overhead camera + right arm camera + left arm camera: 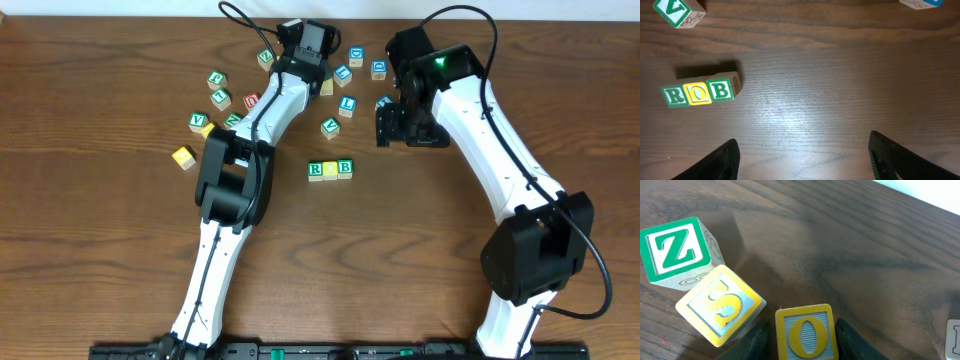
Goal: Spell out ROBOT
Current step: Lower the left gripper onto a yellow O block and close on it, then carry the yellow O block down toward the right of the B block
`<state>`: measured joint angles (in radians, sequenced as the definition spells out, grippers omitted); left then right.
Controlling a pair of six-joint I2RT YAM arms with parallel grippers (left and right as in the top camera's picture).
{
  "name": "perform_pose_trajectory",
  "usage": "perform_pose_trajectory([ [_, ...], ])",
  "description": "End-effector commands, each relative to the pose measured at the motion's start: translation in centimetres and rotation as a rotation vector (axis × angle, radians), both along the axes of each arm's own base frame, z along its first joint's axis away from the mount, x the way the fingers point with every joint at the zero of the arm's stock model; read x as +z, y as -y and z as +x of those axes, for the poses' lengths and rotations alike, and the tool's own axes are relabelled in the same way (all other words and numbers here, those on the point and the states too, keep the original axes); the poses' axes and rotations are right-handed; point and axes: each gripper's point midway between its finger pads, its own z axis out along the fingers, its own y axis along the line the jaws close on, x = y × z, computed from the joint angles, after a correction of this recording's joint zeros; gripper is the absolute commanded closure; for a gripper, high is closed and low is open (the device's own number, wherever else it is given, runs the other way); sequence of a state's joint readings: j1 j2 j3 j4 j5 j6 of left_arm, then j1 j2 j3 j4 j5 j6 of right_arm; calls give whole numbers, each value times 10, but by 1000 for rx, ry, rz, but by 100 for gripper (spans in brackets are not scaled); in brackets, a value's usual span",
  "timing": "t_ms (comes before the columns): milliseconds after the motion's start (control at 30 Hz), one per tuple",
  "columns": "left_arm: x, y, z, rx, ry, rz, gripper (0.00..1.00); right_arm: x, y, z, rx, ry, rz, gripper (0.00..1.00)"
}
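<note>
1. On the wooden desk (120, 250), three blocks stand touching in a straight row just above the centre of the overhead frame. They are the R block (315, 170), the middle O block (330, 169) and the B block (345, 168), reading R-O-B from left to right.
2. The left hand (805, 342) sits at the bottom edge of its wrist view. Its two dark fingers (754, 342) flank a second O block (804, 332), one at each side face, so the hand seems clamped on it. The frame cuts off the lower part, so the contact is not fully shown.
3. The second O block has a yellow border and a yellow letter on a pale blue face that looks up at the camera.
4. Just to its upper left lies a tilted yellow S block (720, 305). A green Z block (677, 250) stands above that and touches it.
5. The right hand (805, 160) hangs over bare wood with its fingers (722, 160) spread wide apart.
6. In the right wrist view the R-O-B row lies well apart from that hand, at the left of the frame above the left finger.
7. A green V block (677, 11) lies in the upper left corner of that view.
8. In the overhead view, other letter blocks (219, 80) lie scattered across the upper middle of the frame.
</note>
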<state>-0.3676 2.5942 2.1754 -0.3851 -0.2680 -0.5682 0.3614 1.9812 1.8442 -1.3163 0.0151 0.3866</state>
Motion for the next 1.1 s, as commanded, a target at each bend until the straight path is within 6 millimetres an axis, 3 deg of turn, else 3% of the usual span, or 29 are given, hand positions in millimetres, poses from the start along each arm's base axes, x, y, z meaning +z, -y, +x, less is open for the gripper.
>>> perform_pose_trajectory([
  [0,-12,-5,-1,-7,-19,32,65,-2,-1,-1,-3,-1,-9,22],
  [500,30,-5,0,-65,17,70,68,-2,-2,2,-3,10,-5,23],
  [800,108,-14,-23,-84,24,85,68,2,-2,23,-22,87,26,19],
  [933,144,-19,-45,-94,2,82,68,7,7,42,-58,142,64,15],
  [1067,175,-13,-81,-163,-64,19,68,15,23,62,-113,192,124,15],
])
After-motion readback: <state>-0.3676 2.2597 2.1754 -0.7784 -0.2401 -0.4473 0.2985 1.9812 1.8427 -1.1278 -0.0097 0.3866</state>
